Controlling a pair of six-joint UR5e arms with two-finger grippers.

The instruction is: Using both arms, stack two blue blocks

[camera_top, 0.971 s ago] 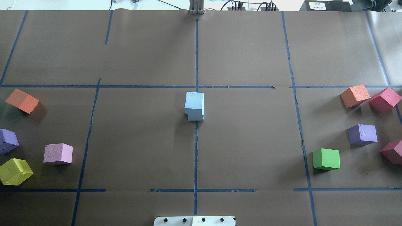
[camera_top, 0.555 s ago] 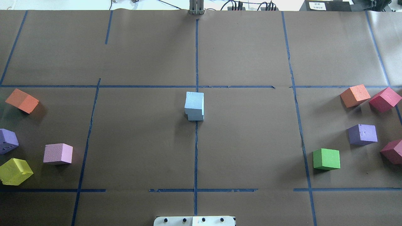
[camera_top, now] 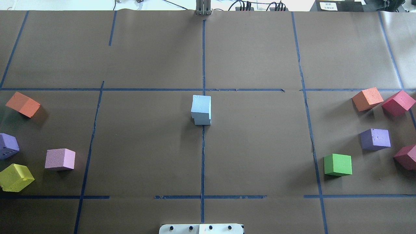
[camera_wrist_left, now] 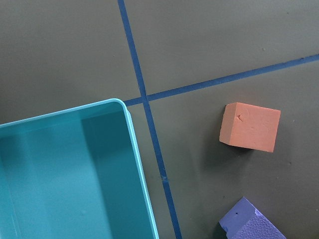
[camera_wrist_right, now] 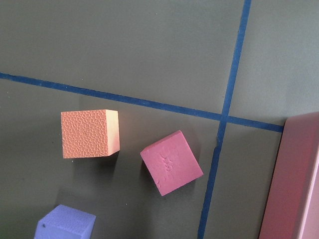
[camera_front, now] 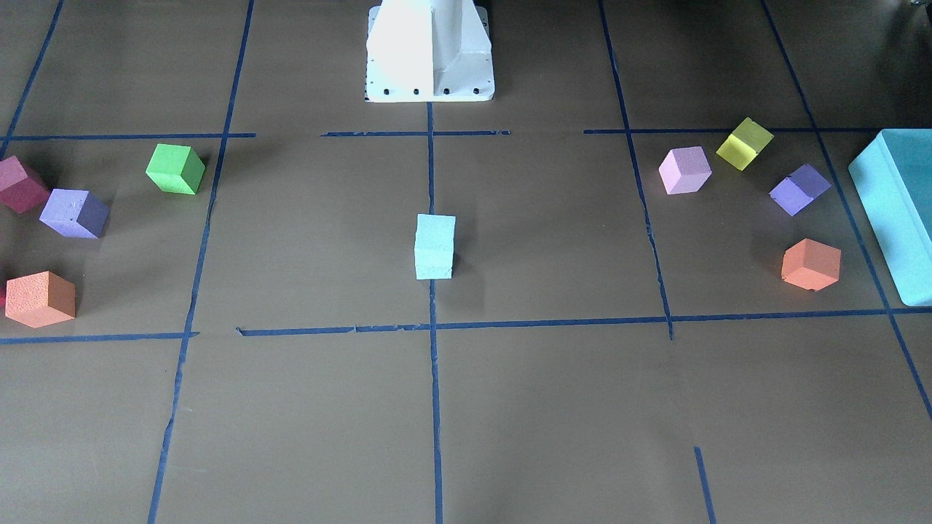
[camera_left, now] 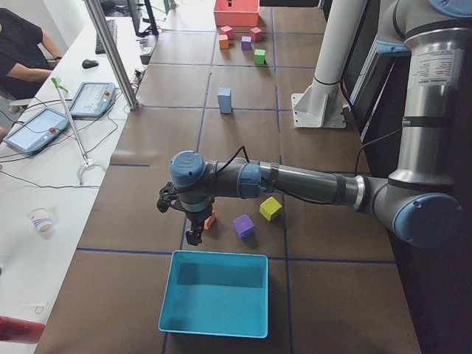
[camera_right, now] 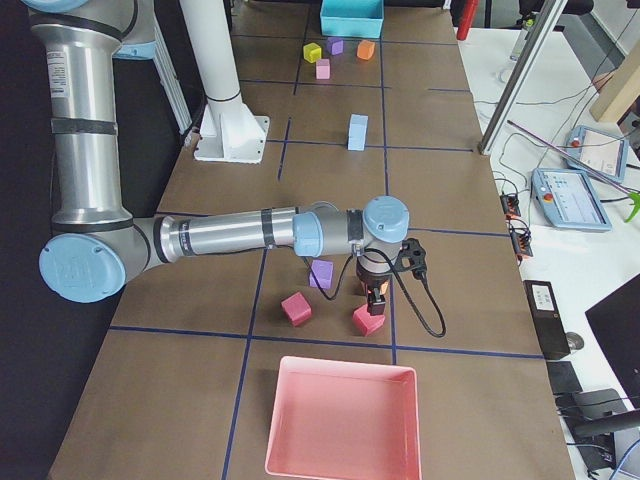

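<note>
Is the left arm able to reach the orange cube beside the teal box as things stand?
Probably yes. The left pincer hangs high over the orange cube, next to the teal box, and nothing covers the cube.

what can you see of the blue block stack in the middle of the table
The blue stack is two pale sky-blue foam cubes with a grainy surface, the top block resting on the bottom block. It stands upright at the table's centre, on the blue tape line. In the overhead view the top block sits slightly off the bottom one, leaving a small step along one side. Apart from the brown-papered table beneath, nothing touches it.
</note>
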